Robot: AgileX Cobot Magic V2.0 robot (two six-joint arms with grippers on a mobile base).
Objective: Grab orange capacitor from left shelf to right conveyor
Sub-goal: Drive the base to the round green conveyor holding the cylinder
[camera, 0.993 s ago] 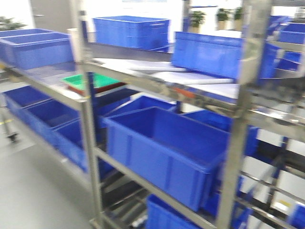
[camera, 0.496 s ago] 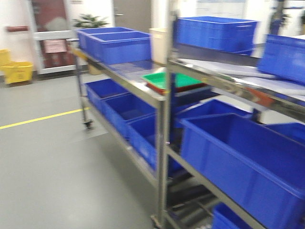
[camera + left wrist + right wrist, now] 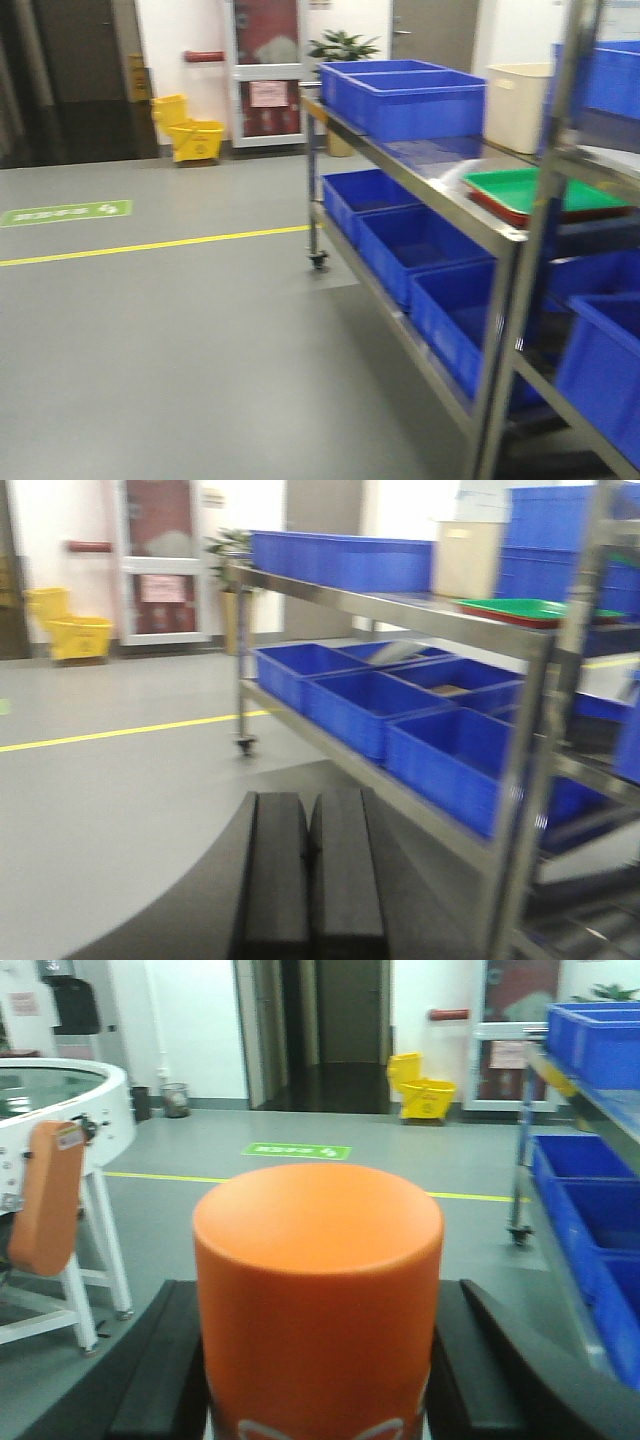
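Grey floor [image 3: 150,350]; R claw [image 3: 320,1375] grips orange capacitor [image 3: 318,1260].

A grey floor [image 3: 200,350] fills the room, crossed by a yellow line [image 3: 150,245] and marked with a green floor sign [image 3: 65,212]. A yellow mop bucket [image 3: 190,135] stands against the white wall [image 3: 180,40], near a glazed door [image 3: 265,70] and a potted plant [image 3: 343,45]. A small waste bin [image 3: 175,1098] sits near a dark doorway [image 3: 345,1015].

Left tool [image 3: 310,880]: two long, flat matte-black fingers [image 3: 278,870], rectangular, on a broad dark curved body.
Right tool [image 3: 316,1370]: matte-black fingers [image 3: 160,1370], wide and smooth, edges sloping outward.
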